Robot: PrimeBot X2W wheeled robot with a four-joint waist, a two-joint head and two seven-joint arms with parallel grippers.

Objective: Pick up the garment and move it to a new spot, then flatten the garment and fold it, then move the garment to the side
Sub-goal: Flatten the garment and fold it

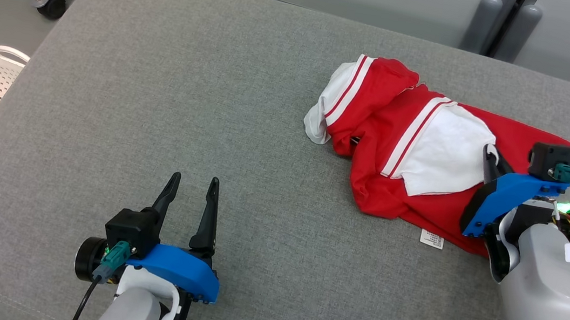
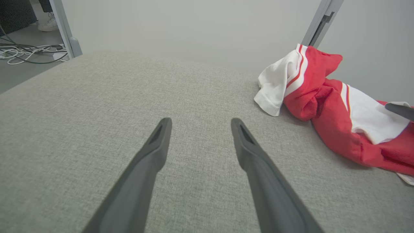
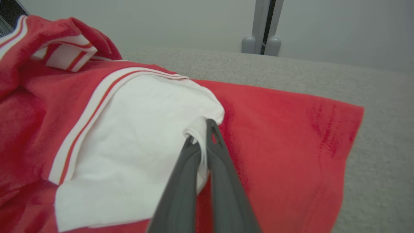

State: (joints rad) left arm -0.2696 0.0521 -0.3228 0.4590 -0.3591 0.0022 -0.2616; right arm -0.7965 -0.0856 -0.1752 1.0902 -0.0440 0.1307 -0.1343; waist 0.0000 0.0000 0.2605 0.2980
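Nearest to the head camera is the right forearm, and its end effector point(image 1: 490, 152) is closed on a white fold of the red and white garment point(image 1: 401, 141), toward the garment's right end. The garment lies crumpled on the grey cushion point(image 1: 190, 88), its long axis running from this grip away and to the robot's left. The left end effector point(image 1: 194, 181) hovers well apart from the garment, to its left and closer to the robot, fingers spread wide and holding nothing. So the right arm is clearly the nearer one for lifting. The right wrist view shows white cloth pinched between the fingers point(image 3: 223, 168), which the head view partly hides behind the blue mount.
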